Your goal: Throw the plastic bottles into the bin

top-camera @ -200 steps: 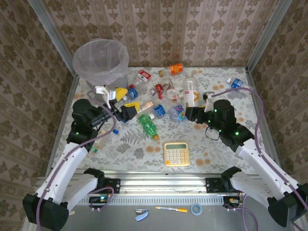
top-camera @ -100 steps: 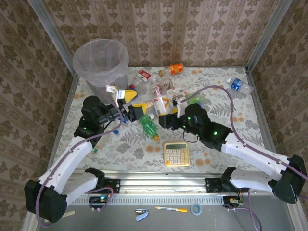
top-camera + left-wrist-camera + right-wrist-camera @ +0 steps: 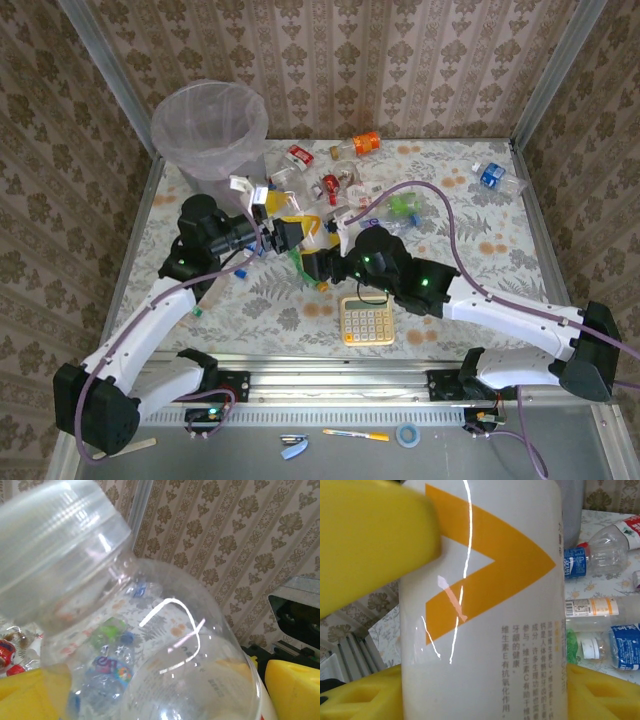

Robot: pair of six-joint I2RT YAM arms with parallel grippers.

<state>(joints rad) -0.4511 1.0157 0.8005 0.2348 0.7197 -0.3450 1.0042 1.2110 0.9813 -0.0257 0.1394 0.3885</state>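
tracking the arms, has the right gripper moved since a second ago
Yes. The right gripper swung left, from above-right of the calculator to above-left of it.

Bottle clutter (image 3: 330,186) centrally — table (image 3: 510,240) free rightward but for one bottle.

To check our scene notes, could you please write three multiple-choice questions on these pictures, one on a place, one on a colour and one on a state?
1. Where on the table does the bin stand? A far left corner; B near right corner; C centre.
2. What colour is the calculator? A blue; B yellow; C black.
3. What is the right gripper doing? A standing open and empty; B gripping the calculator; C shut on a bottle.
Answers: 1 A, the top view shows it there; 2 B, its case is yellow; 3 C, its yellow pads clamp the orange-and-white-labelled bottle.
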